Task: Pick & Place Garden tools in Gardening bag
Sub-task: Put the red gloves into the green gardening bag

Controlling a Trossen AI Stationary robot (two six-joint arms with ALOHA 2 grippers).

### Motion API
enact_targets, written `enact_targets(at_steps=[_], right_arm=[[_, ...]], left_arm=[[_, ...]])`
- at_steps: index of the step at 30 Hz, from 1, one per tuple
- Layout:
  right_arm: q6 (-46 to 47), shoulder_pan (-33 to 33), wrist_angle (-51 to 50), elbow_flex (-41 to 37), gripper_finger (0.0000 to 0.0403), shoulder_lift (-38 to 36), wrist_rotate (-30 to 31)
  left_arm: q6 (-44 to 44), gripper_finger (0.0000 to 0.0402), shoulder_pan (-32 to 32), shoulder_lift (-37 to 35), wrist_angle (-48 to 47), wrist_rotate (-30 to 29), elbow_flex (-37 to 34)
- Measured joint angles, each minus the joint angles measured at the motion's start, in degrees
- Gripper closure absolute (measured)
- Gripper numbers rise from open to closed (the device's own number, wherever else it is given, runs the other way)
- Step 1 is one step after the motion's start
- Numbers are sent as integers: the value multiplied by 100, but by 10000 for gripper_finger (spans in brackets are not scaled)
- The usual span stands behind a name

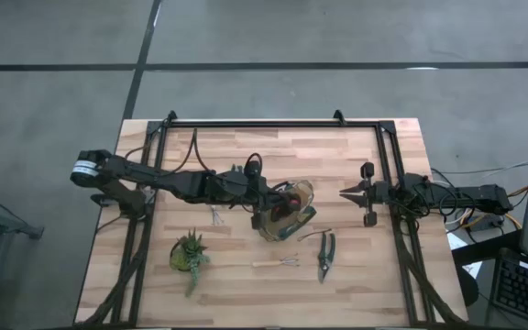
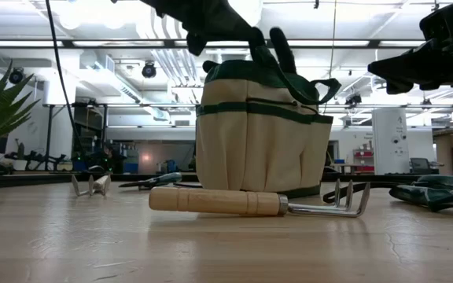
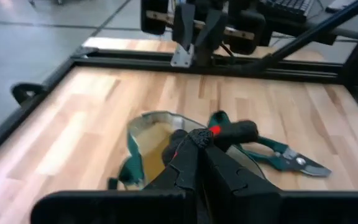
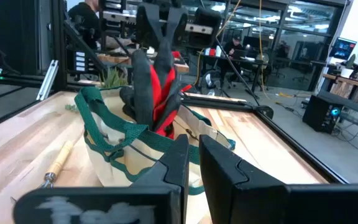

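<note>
The left gripper (image 4: 160, 37), clamped on the red-and-black glove (image 4: 157, 93), hung directly above the open bag (image 1: 285, 211), glove dangling downward into it, while the right gripper (image 1: 348, 193), fingers together, waited beside the bag.

We look straight down on the whole worktop (image 1: 356, 147) from above, and level across it from its surface. Each wrist camera sits close behind its own fingers. All four views share the gardening bag (image 1: 285, 209) between the grippers.
</note>
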Motion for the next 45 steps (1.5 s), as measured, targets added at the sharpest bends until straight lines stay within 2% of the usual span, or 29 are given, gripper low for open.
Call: enact_targets(at_steps=[4,12,18,23,25,28,31,35,42,45], right_arm=[[1,0,0,0,369,0,1],[0,0,0,0,369,0,0],[-12,0,0,0,369,0,-1],[-9,0,0,0,369,0,1],[-1,0,0,0,369,0,-1],[-4,0,0,0,369,0,1],[-10,0,0,0,369,0,1],[-10,-1,0,0,369,0,1],[-4,-1,-2,0,369,-2,1],[-2,0,-1,0,369,-2,-1]], left_arm=[[-197,386,13,0,-293,592,-31],[-584,385,35,-2,-893,863,-33],[-679,371,42,-4,-1130,791,-33],[-765,329,42,-4,-1225,669,-33],[-744,307,39,-4,-1211,428,-24],[-379,277,37,-6,-1182,-85,-9],[532,257,28,-14,-1123,113,-26],[491,248,13,-15,-1201,155,-36],[252,250,17,-245,-2020,137,45],[118,250,17,-238,-2003,1,44]])
